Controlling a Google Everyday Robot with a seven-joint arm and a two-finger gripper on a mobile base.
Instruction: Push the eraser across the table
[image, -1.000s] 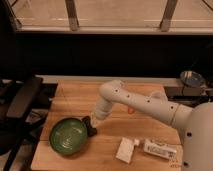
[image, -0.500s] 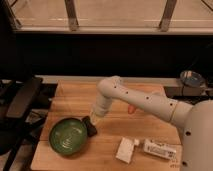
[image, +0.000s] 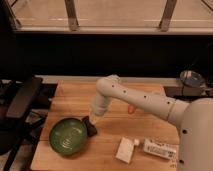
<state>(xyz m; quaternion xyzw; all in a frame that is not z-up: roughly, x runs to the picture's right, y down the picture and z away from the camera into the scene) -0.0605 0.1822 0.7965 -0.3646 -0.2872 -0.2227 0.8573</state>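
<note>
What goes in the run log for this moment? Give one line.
phase: moving shut claw | claw: low over table, at eraser | eraser: beside green bowl | white box, tube: untouched

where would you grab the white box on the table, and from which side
Grip the white box across its two long sides, coming straight down from above: it lies flat and slightly angled on the table, with the white tube close on its right. The end effector is by the green bowl.

Eraser (image: 92, 130): small flat black block, lying on tabletop (image: 150, 107) w/ gripper (image: 91, 121) right at its upper end, just beside green bowl's right rim, toward front-left. Tabletop: light wood butcher-block, rectangular, plank strips visible, running left-right.
</note>
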